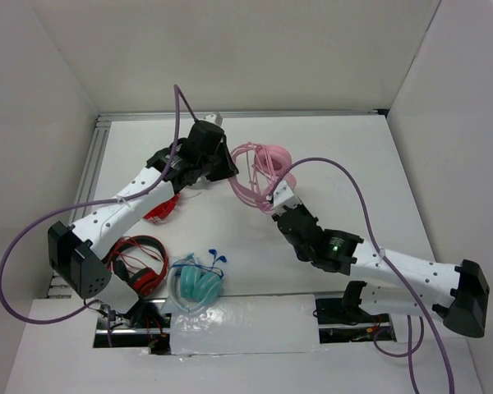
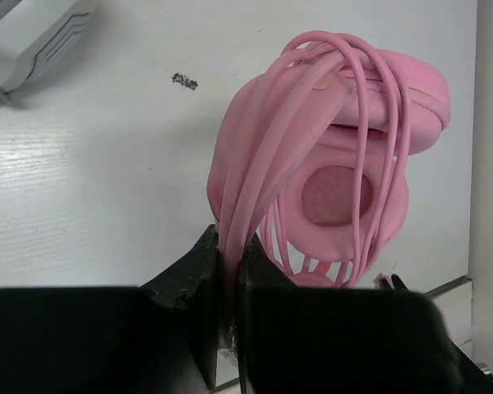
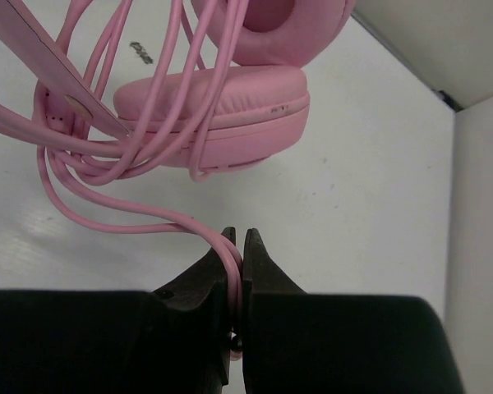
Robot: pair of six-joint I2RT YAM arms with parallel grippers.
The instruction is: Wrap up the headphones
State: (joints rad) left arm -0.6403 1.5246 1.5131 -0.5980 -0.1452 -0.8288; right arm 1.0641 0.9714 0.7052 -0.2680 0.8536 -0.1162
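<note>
Between left hand [image 2: 230,250] and right hand [image 3: 237,240], headphones [image 1: 263,160]; headband [image 2: 230,176] left, cable [image 3: 235,287] right

Bright, even light.
Soft shadows on the table [image 1: 370,139]; wrist views blur the near fingers [image 2: 193,283], while the headphones [image 2: 337,189] stay sharp.

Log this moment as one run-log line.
left end effector: shut on headphones | right end effector: shut on cable | cable: several loops over headphones | wrap: unfinished
</note>
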